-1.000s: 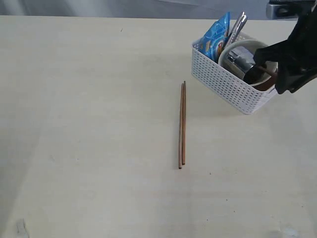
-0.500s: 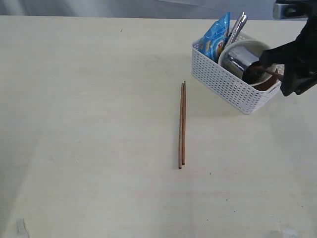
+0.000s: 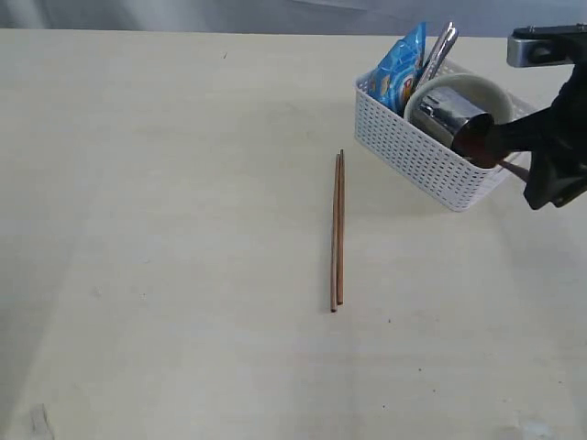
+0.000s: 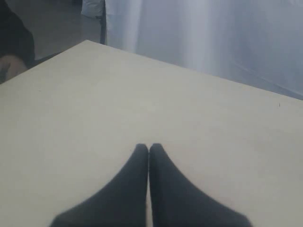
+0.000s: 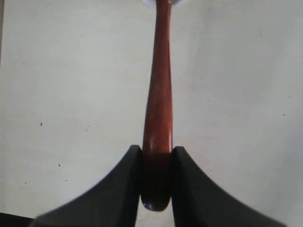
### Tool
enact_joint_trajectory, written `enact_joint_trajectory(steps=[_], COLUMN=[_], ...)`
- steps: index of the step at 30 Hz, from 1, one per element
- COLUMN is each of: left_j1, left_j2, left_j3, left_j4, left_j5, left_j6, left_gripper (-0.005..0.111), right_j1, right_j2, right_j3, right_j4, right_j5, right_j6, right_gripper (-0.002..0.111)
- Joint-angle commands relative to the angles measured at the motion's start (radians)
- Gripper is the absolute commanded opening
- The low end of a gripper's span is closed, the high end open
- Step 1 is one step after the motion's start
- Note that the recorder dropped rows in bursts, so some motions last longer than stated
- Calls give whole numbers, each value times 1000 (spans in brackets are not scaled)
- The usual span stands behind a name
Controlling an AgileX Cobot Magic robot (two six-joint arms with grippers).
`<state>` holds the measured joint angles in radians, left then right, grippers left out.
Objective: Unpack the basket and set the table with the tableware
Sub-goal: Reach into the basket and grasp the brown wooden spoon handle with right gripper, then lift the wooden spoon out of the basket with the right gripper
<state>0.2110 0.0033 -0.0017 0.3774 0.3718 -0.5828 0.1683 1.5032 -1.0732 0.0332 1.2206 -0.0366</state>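
Since only the chopstick pair [image 3: 337,229] lies out on the bench [image 3: 165,229], side by side and well apart from the basket [image 3: 413,151], I judge the job barely begun. One item is set and a second is in hand.

My right tool [image 5: 157,152] is pinching the reddish-brown spoon [image 5: 158,94] by the end of its handle. The spoon runs straight out between the jaws towards the basket. In the exterior view its dark head sits at the basket's rim just beside the steel cup [image 3: 448,115], so I can't say it is fully clear yet. My left tool [image 4: 149,149] is pressed together with nothing in it, hanging over bare bench.

The rest is in the basket: the cup lying tipped in the cream bowl [image 3: 477,87], and the knife and fork [image 3: 442,44] standing up beside the blue snack bag [image 3: 399,69]. I can't make out the plate from here. By my reckoning the spoon needs setting down, then the cup, bowl, plate and cutlery follow, and the bag stays put.
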Motion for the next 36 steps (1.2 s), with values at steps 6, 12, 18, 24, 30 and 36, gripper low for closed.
enact_joint_trajectory(steps=[6, 12, 18, 24, 30, 36], left_j1=[-5, -5, -5, -5, -5, -5], left_j2=[-3, -3, -3, -3, -3, -3], left_j3=[2, 2, 2, 2, 2, 2], left_j4=[3, 3, 3, 3, 3, 3], left_j5=[-6, -6, -6, -6, -6, -6], left_j6=[3, 3, 3, 3, 3, 3], left_gripper=[0, 0, 0, 0, 0, 0], right_j1=[-1, -1, -1, 10, 125, 323], right_j2=[-122, -163, -169, -169, -169, -169], right_j3=[7, 7, 34, 51, 51, 51], right_j4=[5, 57, 73, 70, -24, -564], right_j5=[0, 0, 0, 0, 0, -124], right_j6=[-12, -57, -97, -205, -614, -1166], right_gripper=[0, 0, 0, 0, 0, 0])
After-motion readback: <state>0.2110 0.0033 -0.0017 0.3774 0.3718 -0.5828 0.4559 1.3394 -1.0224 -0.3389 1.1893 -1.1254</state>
